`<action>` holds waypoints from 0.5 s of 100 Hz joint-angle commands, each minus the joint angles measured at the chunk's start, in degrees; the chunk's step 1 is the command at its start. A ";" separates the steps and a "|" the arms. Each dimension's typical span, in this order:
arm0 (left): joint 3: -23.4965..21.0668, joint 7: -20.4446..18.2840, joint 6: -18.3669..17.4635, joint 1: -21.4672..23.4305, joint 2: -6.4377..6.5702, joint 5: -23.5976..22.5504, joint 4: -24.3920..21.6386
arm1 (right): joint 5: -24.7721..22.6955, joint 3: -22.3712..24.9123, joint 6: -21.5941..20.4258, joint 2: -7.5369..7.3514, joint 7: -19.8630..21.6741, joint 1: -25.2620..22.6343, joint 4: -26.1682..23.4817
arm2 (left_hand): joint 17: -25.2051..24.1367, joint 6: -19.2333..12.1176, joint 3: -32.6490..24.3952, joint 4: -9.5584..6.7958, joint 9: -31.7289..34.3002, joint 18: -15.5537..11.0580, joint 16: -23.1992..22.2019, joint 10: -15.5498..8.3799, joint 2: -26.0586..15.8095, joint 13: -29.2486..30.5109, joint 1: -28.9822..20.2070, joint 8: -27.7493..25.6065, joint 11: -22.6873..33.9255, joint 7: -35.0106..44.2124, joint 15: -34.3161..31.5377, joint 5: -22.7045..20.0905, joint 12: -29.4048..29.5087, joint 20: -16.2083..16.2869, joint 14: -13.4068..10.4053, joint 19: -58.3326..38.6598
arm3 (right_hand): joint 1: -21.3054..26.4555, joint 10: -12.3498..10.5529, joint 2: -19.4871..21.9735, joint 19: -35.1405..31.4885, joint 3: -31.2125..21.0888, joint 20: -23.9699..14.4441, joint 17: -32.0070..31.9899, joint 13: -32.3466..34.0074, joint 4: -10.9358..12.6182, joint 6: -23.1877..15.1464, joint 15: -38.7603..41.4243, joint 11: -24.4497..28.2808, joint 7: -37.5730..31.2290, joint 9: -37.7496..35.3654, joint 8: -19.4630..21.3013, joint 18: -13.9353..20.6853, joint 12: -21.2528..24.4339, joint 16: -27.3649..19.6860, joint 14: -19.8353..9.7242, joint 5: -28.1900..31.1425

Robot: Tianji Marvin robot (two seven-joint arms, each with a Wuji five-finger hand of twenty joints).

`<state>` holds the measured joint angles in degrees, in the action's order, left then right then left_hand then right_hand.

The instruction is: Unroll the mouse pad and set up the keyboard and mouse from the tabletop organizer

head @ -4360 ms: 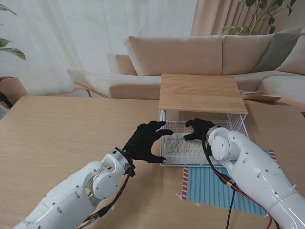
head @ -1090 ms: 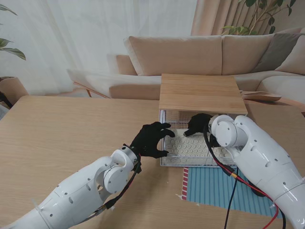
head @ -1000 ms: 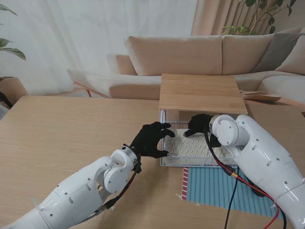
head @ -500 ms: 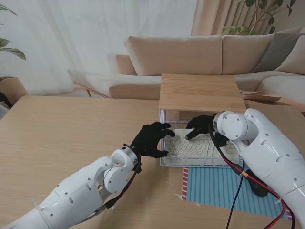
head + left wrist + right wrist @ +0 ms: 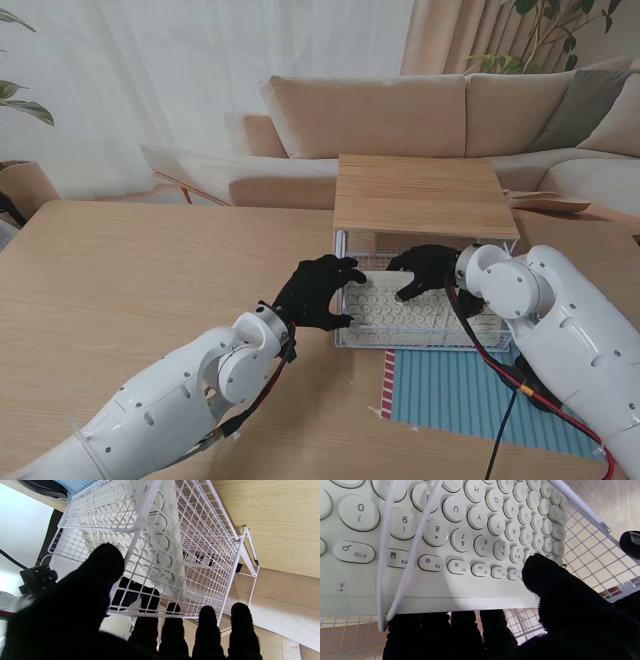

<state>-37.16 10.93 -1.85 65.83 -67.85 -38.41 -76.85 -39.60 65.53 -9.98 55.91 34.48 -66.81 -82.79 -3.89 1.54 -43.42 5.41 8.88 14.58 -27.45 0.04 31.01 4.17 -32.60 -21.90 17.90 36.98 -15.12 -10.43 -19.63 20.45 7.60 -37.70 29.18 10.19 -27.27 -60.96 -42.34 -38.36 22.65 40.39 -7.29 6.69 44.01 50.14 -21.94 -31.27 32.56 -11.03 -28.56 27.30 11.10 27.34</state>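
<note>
White wire drawer [image 5: 345,335] of the wood-topped organizer [image 5: 420,195]: pulled out toward me, holding one item, a white keyboard [image 5: 400,305] with round keys.

Change noted: the right hand has barely moved in the last half second; it sits at the keyboard's far edge. The right wrist view shows fingers [image 5: 460,630] curled under that edge and the thumb [image 5: 545,577] on the function row, a pinch grip on the keyboard. Judged: lifting out is starting.

Left hand [image 5: 315,292]: now still, thumb [image 5: 100,565] over the drawer's front rim, fingers [image 5: 207,620] along its side, bracing the drawer.

Mouse pad [image 5: 455,395]: blue striped, flat on the table just in front of the drawer.

Mouse [image 5: 43,487]: dark shape beside the pad in the left wrist view; probably the mouse.
</note>
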 commanded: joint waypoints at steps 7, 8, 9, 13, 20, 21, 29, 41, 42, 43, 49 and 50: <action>-0.30 -0.82 0.93 0.04 -0.01 0.10 0.80 | -0.18 0.16 0.06 0.43 0.94 -1.78 -2.62 | -0.25 1.86 -3.63 -1.12 3.10 -0.83 0.54 4.56 -6.16 0.58 -3.07 2.82 3.03 -4.93 0.37 2.37 0.91 -1.10 -0.91 -1.02 | -0.08 -3.15 -1.97 -0.64 -1.47 1.32 2.35 4.69 1.82 -0.68 5.75 2.53 -0.95 -0.19 -0.83 -2.75 -0.76 1.75 -1.19 -0.37; -0.30 -0.79 0.91 0.04 -0.02 0.09 0.80 | -0.37 0.22 0.08 0.43 0.94 -1.88 -2.79 | -0.25 1.81 -3.69 -1.13 3.11 -0.83 0.52 4.55 -6.16 0.57 -3.04 3.22 2.93 -5.66 0.38 2.24 0.91 -1.10 -0.90 -1.02 | -0.25 -3.21 -2.00 -0.69 -1.41 1.32 2.43 4.78 1.80 -0.67 5.80 2.64 -0.97 -0.39 -0.86 -2.85 -0.81 1.76 -1.13 -0.38; -0.30 -0.77 0.89 0.04 -0.02 0.09 0.81 | -0.58 0.27 0.11 0.43 0.93 -1.97 -2.95 | -0.25 1.80 -3.70 -1.13 3.07 -0.83 0.52 4.56 -6.19 0.54 -3.02 3.48 2.84 -6.15 0.39 2.28 0.93 -1.10 -0.95 -1.02 | -0.37 -3.23 -2.06 -0.69 -1.40 1.36 2.42 4.78 1.79 -0.68 5.79 2.78 -1.02 -0.46 -0.90 -3.06 -0.89 1.75 -1.03 -0.35; -0.29 -0.66 0.81 0.04 -0.04 0.06 0.86 | -1.78 0.48 0.14 0.45 0.67 -2.33 -3.50 | -0.25 1.77 -3.64 -1.14 3.02 -0.83 0.54 4.58 -6.13 0.52 -3.01 4.35 2.48 -7.80 0.54 2.19 0.95 -1.10 -0.88 -1.02 | -0.74 -3.23 -2.33 -0.71 -1.30 1.47 2.48 4.75 1.74 -0.36 5.75 3.30 -1.17 -0.89 -1.02 -3.51 -1.18 1.73 -1.02 -0.18; -0.31 -0.57 0.81 0.05 -0.05 0.03 0.88 | -3.39 0.68 0.33 0.46 0.52 -2.63 -4.12 | -0.25 1.73 -3.67 -1.15 2.88 -0.77 0.46 4.61 -6.06 0.45 -2.90 5.12 1.93 -9.27 0.53 2.10 1.02 -1.18 -0.87 -0.86 | -1.27 -3.35 -2.64 -0.83 -1.30 1.61 2.99 5.04 1.71 -0.23 5.92 4.18 -1.41 -1.35 -1.20 -4.40 -1.85 1.81 -0.97 0.14; -0.32 -0.56 0.82 0.06 -0.05 0.04 0.88 | -3.51 0.69 0.39 0.46 0.53 -2.66 -4.18 | -0.25 1.72 -3.68 -1.15 2.83 -0.77 0.46 4.65 -6.04 0.45 -2.92 5.17 1.83 -9.38 0.55 2.13 1.05 -1.18 -0.87 -0.86 | -1.38 -3.33 -2.73 -0.82 -1.28 1.63 2.98 5.03 1.70 -0.20 5.93 4.30 -1.45 -1.42 -1.22 -4.44 -1.94 1.82 -1.01 0.21; -0.41 -0.38 0.82 0.13 -0.09 0.05 0.86 | -4.17 0.73 1.20 0.47 0.62 -2.91 -4.58 | -0.25 1.99 -3.63 -1.17 2.82 -0.77 0.37 4.75 -5.94 0.42 -2.90 6.39 0.40 -11.76 0.71 1.90 1.30 -1.18 -0.80 -0.85 | -2.11 -3.24 -3.37 -0.77 -1.52 1.89 2.71 4.66 1.58 0.03 5.98 4.93 -1.95 -1.83 -1.50 -5.29 -3.01 1.98 -1.03 0.92; -0.50 -0.05 0.74 0.16 -0.15 0.04 0.92 | -5.06 0.38 2.65 0.38 1.47 -2.91 -4.63 | -0.25 1.95 -3.57 -1.19 2.43 -0.77 0.20 4.92 -5.68 0.35 -2.65 8.32 -2.02 -15.62 0.87 1.81 1.80 -1.18 -0.65 -0.85 | -2.46 -3.27 -3.62 -0.96 -1.52 1.93 3.04 4.82 1.47 -0.19 6.39 5.21 -2.91 -2.37 -1.25 -5.41 -3.70 2.25 -0.90 2.54; -0.50 -0.04 0.73 0.15 -0.15 0.04 0.92 | -5.13 0.33 2.75 0.37 1.58 -2.88 -4.60 | -0.25 1.89 -3.54 -1.18 2.40 -0.77 0.19 4.95 -5.75 0.33 -2.59 8.44 -2.15 -15.87 0.88 1.85 1.83 -1.18 -0.59 -0.85 | -2.45 -3.30 -3.63 -0.95 -1.52 1.94 3.04 4.82 1.47 -0.23 6.39 5.26 -3.01 -2.46 -1.22 -5.41 -3.76 2.26 -0.88 2.70; -0.51 -0.04 0.73 0.15 -0.15 0.04 0.92 | -5.19 0.28 2.83 0.36 1.67 -2.85 -4.55 | -0.25 1.84 -3.54 -1.18 2.35 -0.77 0.18 4.97 -5.76 0.31 -2.58 8.52 -2.25 -16.05 0.90 1.91 1.85 -1.18 -0.56 -0.85 | -2.47 -3.35 -3.57 -0.92 -1.52 1.96 2.98 4.78 1.46 -0.25 6.38 5.30 -3.08 -2.47 -1.18 -5.33 -3.85 2.26 -0.99 2.77; -0.56 -0.01 0.68 0.16 -0.14 -0.01 0.91 | -5.55 -0.01 3.31 0.32 1.94 -2.72 -4.29 | -0.30 1.57 -3.37 -1.18 2.33 -0.72 0.19 4.96 -5.77 0.25 -2.55 9.29 -2.80 -17.56 1.08 1.84 1.90 -1.20 -0.45 -0.79 | -2.53 -3.61 -3.56 -0.82 -1.48 2.04 2.61 4.28 1.44 -1.00 6.30 5.40 -3.83 -2.32 -0.77 -5.06 -4.34 2.31 -1.15 3.53; -0.57 0.00 0.68 0.17 -0.13 -0.02 0.90 | -5.59 -0.05 3.36 0.32 1.96 -2.71 -4.25 | -0.30 1.53 -3.38 -1.19 2.28 -0.71 0.18 4.98 -5.75 0.25 -2.57 9.34 -2.84 -17.67 1.08 1.87 1.89 -1.21 -0.44 -0.78 | -2.54 -3.67 -3.55 -0.81 -1.48 2.04 2.57 4.21 1.43 -1.17 6.30 5.43 -3.99 -2.35 -0.68 -5.04 -4.42 2.32 -1.19 3.70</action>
<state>-37.25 11.54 -1.70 65.95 -68.02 -38.42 -76.62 -44.67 66.04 -6.99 55.97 34.83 -69.14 -87.39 -3.89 2.22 -43.49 5.41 9.21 14.58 -27.45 -0.13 30.54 4.17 -32.60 -13.51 15.03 21.20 -14.87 -10.06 -18.96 20.41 7.60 -37.70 28.10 9.07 -28.70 -61.59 -42.36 -37.59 24.13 41.65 -7.28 6.72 45.06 53.00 -24.49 -32.37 31.82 -12.31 -32.10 27.71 11.51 29.08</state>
